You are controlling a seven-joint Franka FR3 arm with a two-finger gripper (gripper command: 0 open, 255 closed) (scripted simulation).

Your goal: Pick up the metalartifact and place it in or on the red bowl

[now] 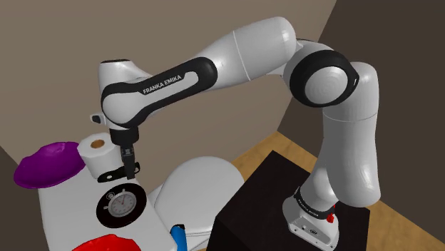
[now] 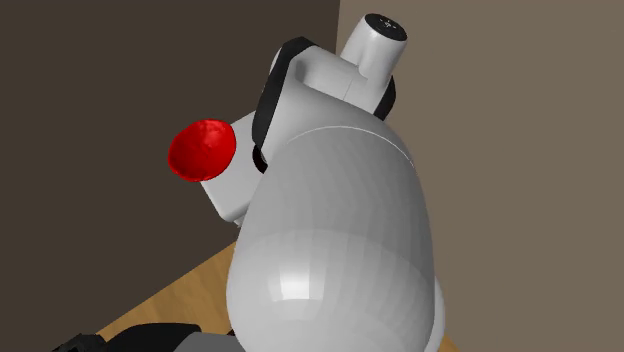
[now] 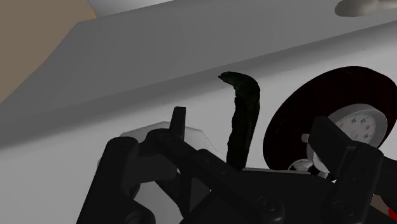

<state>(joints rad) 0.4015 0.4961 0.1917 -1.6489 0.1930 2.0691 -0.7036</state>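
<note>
The dark, hook-topped metal artifact [image 3: 242, 121] stood just right of centre in the wrist view, rising between the fingers [image 3: 179, 125]. These stood apart, neither plainly touching it, so it looked bracketed for a grasp rather than held. In the shoulder view the gripper [image 1: 128, 170] hung low at centre left over the white surface [image 1: 64, 214], pointing down, likely so it could close across the artifact's thin body. A black-rimmed dial [image 1: 121, 203] lay just below it, a paper roll [image 1: 96, 148] up-left, and the red bowl [image 1: 107, 244] at the bottom edge.
</note>
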